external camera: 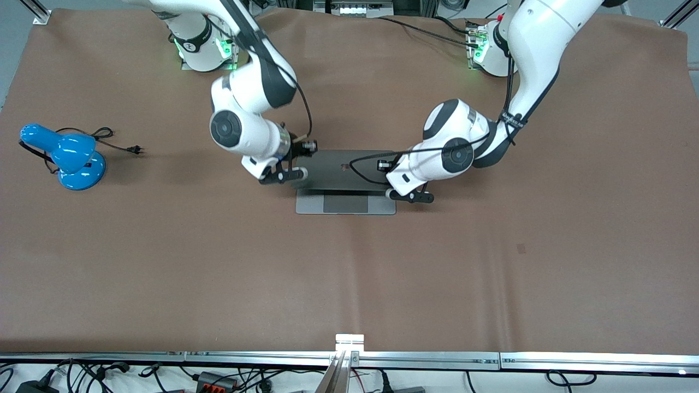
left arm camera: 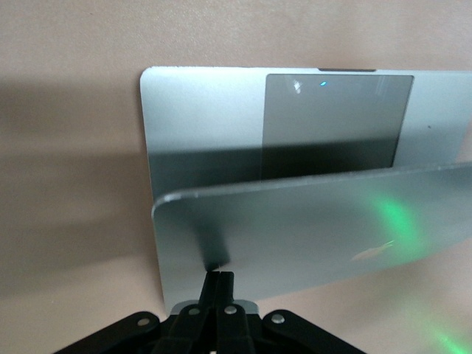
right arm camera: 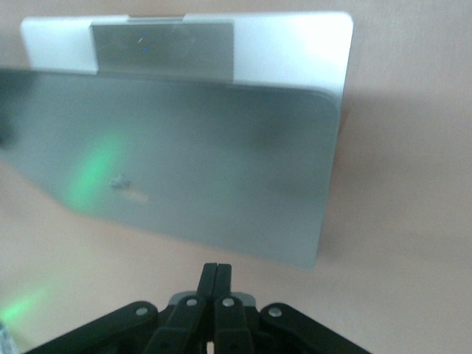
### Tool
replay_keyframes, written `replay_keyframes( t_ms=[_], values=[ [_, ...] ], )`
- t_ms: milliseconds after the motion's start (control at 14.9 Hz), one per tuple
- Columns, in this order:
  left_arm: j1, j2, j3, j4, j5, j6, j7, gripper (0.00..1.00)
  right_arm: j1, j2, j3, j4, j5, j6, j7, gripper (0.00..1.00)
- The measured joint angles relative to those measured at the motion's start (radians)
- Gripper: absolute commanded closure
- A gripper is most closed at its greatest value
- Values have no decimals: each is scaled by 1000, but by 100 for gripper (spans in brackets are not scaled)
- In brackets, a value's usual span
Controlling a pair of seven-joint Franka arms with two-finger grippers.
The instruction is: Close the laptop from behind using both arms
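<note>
Fingers pressed together, both grippers meet the back of the laptop [external camera: 346, 173] lid at mid-table: the left gripper [left arm camera: 216, 279] with its tips on the lid near one edge, the right gripper [right arm camera: 215, 271] just off the lid's edge at the other end. Half lowered, the lid hides the keys and screen; only the trackpad [left arm camera: 335, 125] and palm rest show. A dark logo on the lid is faint under green glare. No writing is legible. Toward the right arm's end of the table [external camera: 349, 273] sits a blue desk lamp [external camera: 68, 154].
</note>
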Motion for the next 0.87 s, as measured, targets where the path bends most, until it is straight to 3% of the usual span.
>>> replay_keyframes(
  t_ms=[470, 872],
  values=[
    [-27, 138, 17, 74, 106, 1, -6, 100, -1, 223, -53, 178, -23, 51, 0, 100],
    [-89, 149, 74, 107, 120, 2, -21, 100, 6, 267, -52, 197, -26, 88, 0, 100]
  ],
)
